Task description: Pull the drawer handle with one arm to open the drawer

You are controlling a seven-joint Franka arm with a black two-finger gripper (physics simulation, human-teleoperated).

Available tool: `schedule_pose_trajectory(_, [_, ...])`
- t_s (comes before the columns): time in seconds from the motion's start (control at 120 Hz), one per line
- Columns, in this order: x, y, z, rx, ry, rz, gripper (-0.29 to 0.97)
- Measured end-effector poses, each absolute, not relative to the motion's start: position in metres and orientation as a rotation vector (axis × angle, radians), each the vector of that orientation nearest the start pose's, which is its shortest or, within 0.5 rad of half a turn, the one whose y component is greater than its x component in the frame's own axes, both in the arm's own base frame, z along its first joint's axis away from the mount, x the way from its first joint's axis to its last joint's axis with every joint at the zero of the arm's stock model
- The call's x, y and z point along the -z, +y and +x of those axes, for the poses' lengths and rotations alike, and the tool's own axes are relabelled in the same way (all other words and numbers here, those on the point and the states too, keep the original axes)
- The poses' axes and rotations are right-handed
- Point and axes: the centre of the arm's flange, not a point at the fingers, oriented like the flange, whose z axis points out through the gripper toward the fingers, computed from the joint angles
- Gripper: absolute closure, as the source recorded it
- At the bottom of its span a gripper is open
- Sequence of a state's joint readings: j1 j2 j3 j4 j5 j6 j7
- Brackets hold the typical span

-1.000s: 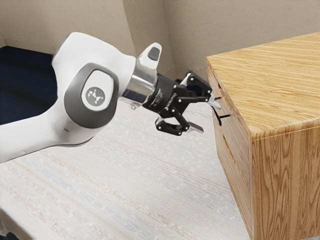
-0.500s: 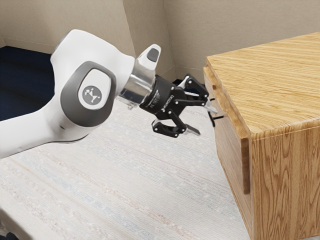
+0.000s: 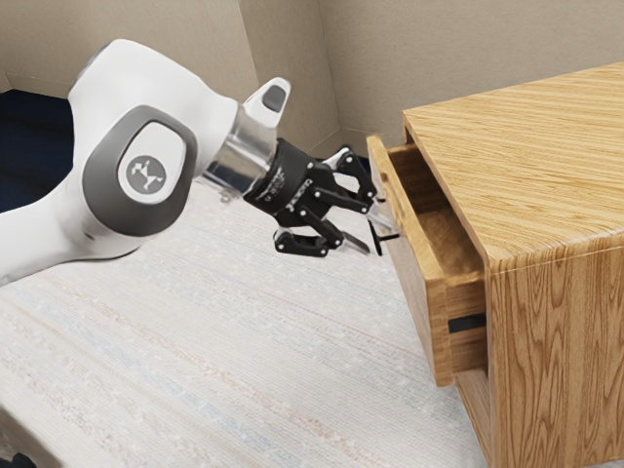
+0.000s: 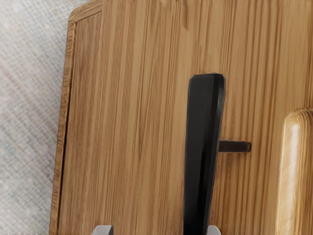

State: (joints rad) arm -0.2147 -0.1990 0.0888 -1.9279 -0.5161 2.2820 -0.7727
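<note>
Wooden drawer (image 3: 409, 263) stands partly out of the cabinet (image 3: 526, 166); gripper (image 3: 374, 232) fingers spread wide, either side of the handle (image 4: 203, 156).

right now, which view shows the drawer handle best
The wrist view: the drawer handle runs large and dark across the drawer front, one post visible. The exterior view shows a thin sliver by the end effector.

You are losing one end of the handle (image 4: 203, 156) past the wrist view's edge, and part of the cabinet (image 3: 546, 175) past the exterior view's right.
</note>
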Motion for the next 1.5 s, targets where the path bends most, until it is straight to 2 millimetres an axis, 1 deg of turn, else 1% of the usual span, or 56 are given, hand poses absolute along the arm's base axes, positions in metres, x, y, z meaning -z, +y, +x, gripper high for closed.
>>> schedule_pose_trajectory(0.117, [-0.637, -0.071, 0.533, -0.331, 1.055, 2.215, 0.53])
schedule_pose_trajectory(0.283, [-0.640, -0.060, 0.524, -0.319, 1.075, 2.218, 0.57])
schedule_pose_trajectory(0.4, [-0.641, -0.055, 0.521, -0.312, 1.086, 2.219, 0.60])
schedule_pose_trajectory(0.508, [-0.644, -0.047, 0.511, -0.313, 1.094, 2.218, 0.64])
schedule_pose_trajectory(0.592, [-0.646, -0.041, 0.507, -0.311, 1.102, 2.218, 0.68])
schedule_pose_trajectory(0.675, [-0.647, -0.040, 0.504, -0.309, 1.102, 2.226, 0.70])
schedule_pose_trajectory(0.842, [-0.647, -0.037, 0.491, -0.299, 1.107, 2.239, 0.73])
schedule_pose_trajectory(0.892, [-0.647, -0.039, 0.488, -0.295, 1.104, 2.242, 0.74])
schedule_pose_trajectory(0.992, [-0.649, -0.037, 0.484, -0.299, 1.108, 2.241, 0.79])
schedule_pose_trajectory(1.042, [-0.650, -0.038, 0.479, -0.296, 1.106, 2.243, 0.79])
schedule_pose_trajectory(1.2, [-0.655, -0.031, 0.465, -0.319, 1.112, 2.240, 0.78])
schedule_pose_trajectory(1.333, [-0.652, -0.029, 0.458, -0.311, 1.122, 2.239, 0.78])
schedule_pose_trajectory(1.5, [-0.650, -0.019, 0.446, -0.306, 1.148, 2.225, 0.76])
